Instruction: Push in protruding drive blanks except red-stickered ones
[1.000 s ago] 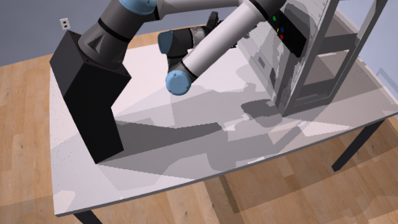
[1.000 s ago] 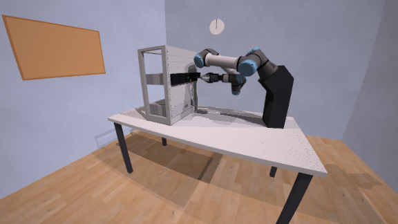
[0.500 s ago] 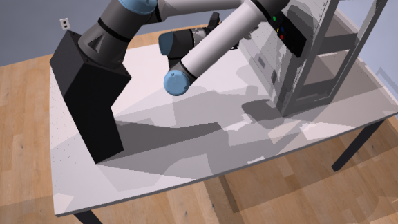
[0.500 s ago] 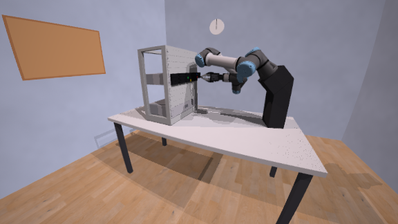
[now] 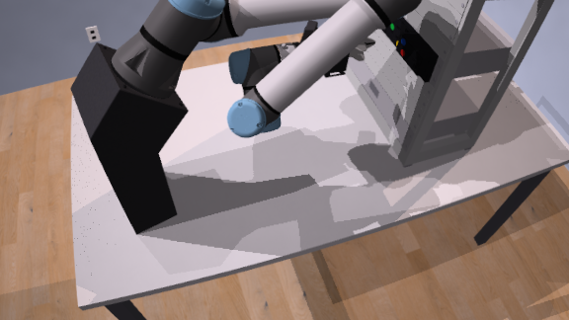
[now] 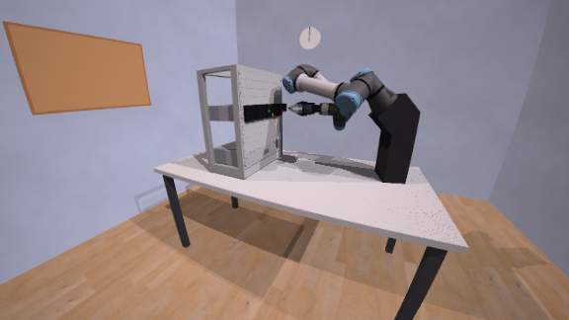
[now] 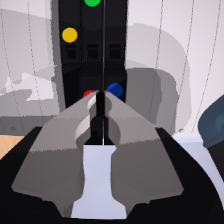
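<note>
The grey open-frame rack [image 6: 241, 120] stands at the far end of the table. A black band of drive blanks [image 6: 264, 113] crosses its front and sticks out a little from the face [image 5: 417, 49]. The blanks carry green [image 7: 92, 2], yellow [image 7: 69, 35], blue [image 7: 115, 89] and red [image 7: 89, 93] stickers. My gripper [image 7: 101, 93] is shut and empty. Its tips are right in front of the black blanks, between the red and blue stickers; I cannot tell if they touch. In the side view the gripper [image 6: 292, 108] points level at the front of the band.
The arm's black pedestal [image 5: 125, 143] stands on the table's left side, and the arm's links [image 5: 316, 59] reach across above the table top toward the rack. The rack's lower front panels [image 5: 390, 99] are grey and flush. The table edge runs close behind the rack.
</note>
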{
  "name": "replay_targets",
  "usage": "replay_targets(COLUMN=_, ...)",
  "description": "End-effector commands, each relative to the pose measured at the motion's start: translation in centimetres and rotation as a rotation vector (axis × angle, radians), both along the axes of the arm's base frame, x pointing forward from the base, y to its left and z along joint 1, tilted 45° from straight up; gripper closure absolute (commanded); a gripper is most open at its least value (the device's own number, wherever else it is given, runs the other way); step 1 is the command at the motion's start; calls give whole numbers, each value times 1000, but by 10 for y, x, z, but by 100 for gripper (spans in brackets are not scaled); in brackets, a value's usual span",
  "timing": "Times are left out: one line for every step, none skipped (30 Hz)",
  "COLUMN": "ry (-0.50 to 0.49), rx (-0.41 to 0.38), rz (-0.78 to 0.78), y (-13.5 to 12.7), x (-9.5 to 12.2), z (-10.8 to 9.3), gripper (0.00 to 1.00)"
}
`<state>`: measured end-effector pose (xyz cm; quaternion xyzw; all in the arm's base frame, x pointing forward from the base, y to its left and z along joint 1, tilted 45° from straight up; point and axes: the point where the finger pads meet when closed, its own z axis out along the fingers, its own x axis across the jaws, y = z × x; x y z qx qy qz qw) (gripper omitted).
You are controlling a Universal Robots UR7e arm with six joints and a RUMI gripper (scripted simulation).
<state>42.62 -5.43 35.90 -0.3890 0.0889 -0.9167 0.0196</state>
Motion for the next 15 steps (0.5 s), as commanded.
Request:
replay_targets(ry=0, rx=-2, rz=3, y=-13, x=-4, z=1, gripper=100)
replay_targets(ry=0, rx=-2, rz=3, y=-16, x=-5, z=1, gripper=100)
replay_targets(ry=0, rx=-2, rz=3, y=-18, x=-6, z=1, gripper=100)
replay_targets(ry=0, rx=-2, rz=3, y=-21, x=-7, z=1, gripper=100)
replay_targets(ry=0, rx=-2, rz=3, y=-24, x=-7, z=1, gripper=100)
replay_targets(ry=0, rx=-2, rz=3, y=-27, x=-8, z=1, gripper=100)
replay_targets(ry=0, rx=-2, rz=3, y=-29, x=-9, z=1, gripper=100)
replay_targets(ry=0, rx=-2, rz=3, y=-32, x=-10, z=1, gripper=100)
replay_targets(ry=0, rx=-2, rz=3, y=-35, x=-10, z=1, gripper=100)
replay_targets(ry=0, rx=-2, rz=3, y=-35, x=-10, z=1, gripper=100)
replay_targets(ry=0, rx=-2, rz=3, y=-35, x=-10, z=1, gripper=100)
replay_targets(ry=0, rx=-2, rz=3, y=-37, x=-11, z=2, gripper=100)
replay_targets(ry=0, rx=-2, rz=3, y=-40, x=-12, z=2, gripper=100)
replay_targets(ry=0, rx=-2, rz=3, y=-42, x=-13, z=2, gripper=100)
replay_targets(ry=0, rx=-2, rz=3, y=-44, x=-13, z=2, gripper=100)
